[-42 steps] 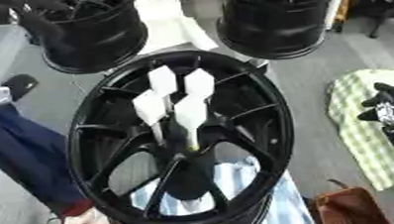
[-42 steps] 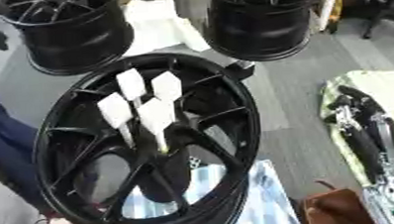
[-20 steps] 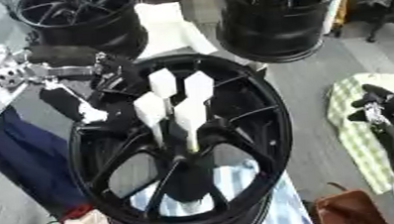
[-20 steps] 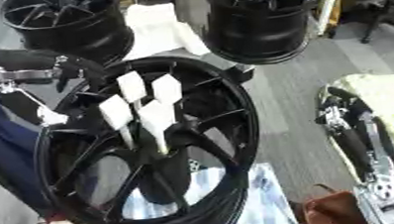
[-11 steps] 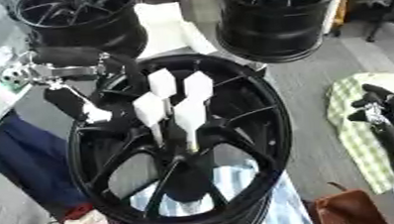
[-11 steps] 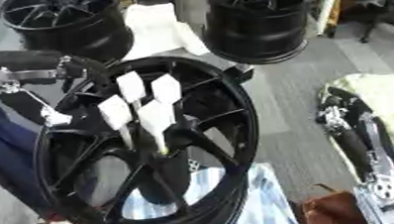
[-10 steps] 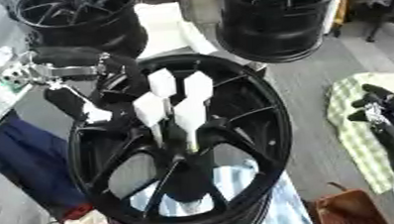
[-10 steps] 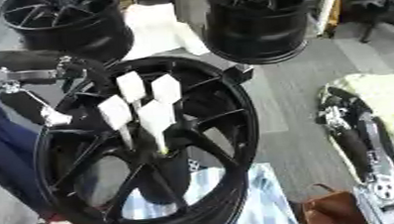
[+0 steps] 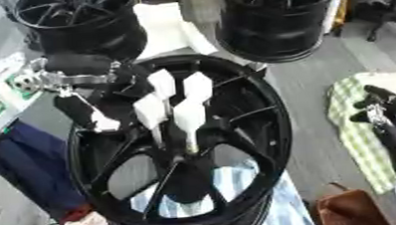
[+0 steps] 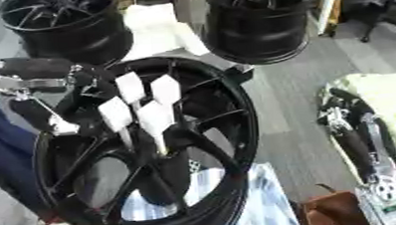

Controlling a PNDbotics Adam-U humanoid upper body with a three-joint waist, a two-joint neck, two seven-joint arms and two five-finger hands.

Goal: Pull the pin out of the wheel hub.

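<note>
A black wheel hub (image 9: 264, 130) lies flat in the middle. Several pins with white cube-shaped heads (image 9: 189, 116) stand upright in its centre, close together. My left hand (image 9: 76, 75) reaches in from the left over the hub's upper-left rim. Its fingers are spread and hold nothing, and one white-tipped finger (image 9: 106, 125) points down inside the rim, a short way left of the pins. My right hand (image 10: 352, 138) lies open at the right edge, away from the hub.
Two more black wheels (image 9: 77, 23) (image 9: 278, 14) stand at the back with a white object (image 9: 165, 22) between them. A green checked cloth (image 9: 351, 128) lies under my right hand. Dark blue fabric (image 9: 22, 166) lies left, and a brown bag (image 9: 352, 211) lower right.
My left hand came in from the left and now hovers over the hub's upper-left rim, closer to the pins. The pins and my right hand have not moved.
</note>
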